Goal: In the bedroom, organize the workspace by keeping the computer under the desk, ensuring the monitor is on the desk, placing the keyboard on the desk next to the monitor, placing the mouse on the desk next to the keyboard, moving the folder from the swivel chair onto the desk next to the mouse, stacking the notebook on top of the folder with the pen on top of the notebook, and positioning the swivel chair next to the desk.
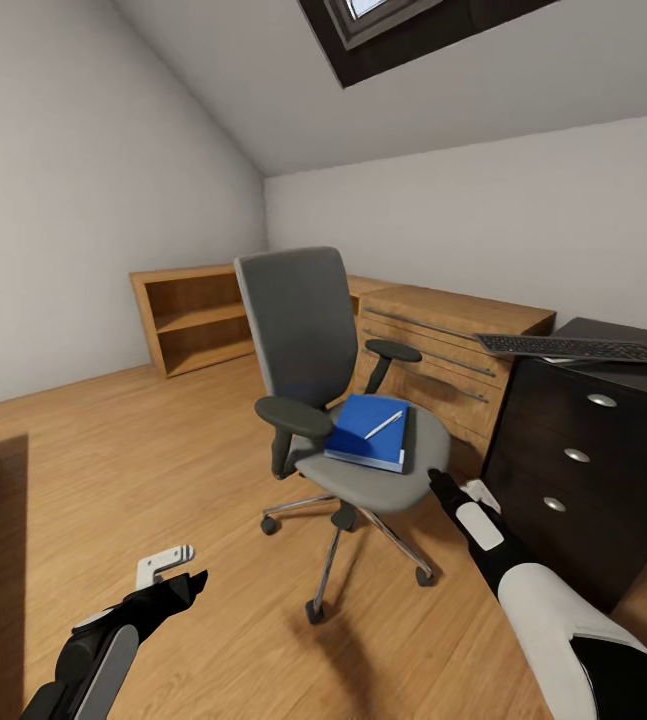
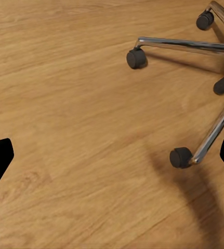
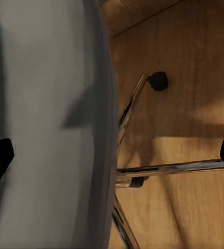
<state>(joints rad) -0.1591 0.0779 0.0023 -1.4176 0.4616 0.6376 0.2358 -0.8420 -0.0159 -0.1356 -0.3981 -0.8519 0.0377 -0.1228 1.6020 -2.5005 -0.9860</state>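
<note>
One swivel chair [image 1: 348,400] stood mid-room, carrying one blue folder [image 1: 368,432] with one white pen [image 1: 383,424] on top. One keyboard [image 1: 575,348] lay at 3 o'clock on the dark surface [image 1: 603,345]. Right gripper [image 1: 441,487] hovered at the seat's edge, jaws spread; its wrist view showed the seat's rim. Left gripper [image 1: 185,570] hung released over the floor [image 2: 80,129]; its wrist view showed three casters.

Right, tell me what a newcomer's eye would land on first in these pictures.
First the swivel chair in the middle of the wooden floor, with the bright-blue folder lying on its seat and a white pen on top. Next, the right gripper reaching toward the seat's front edge, both jaws wide apart. At the right stands the black chest of drawers, the keyboard overhanging its edge.
</note>
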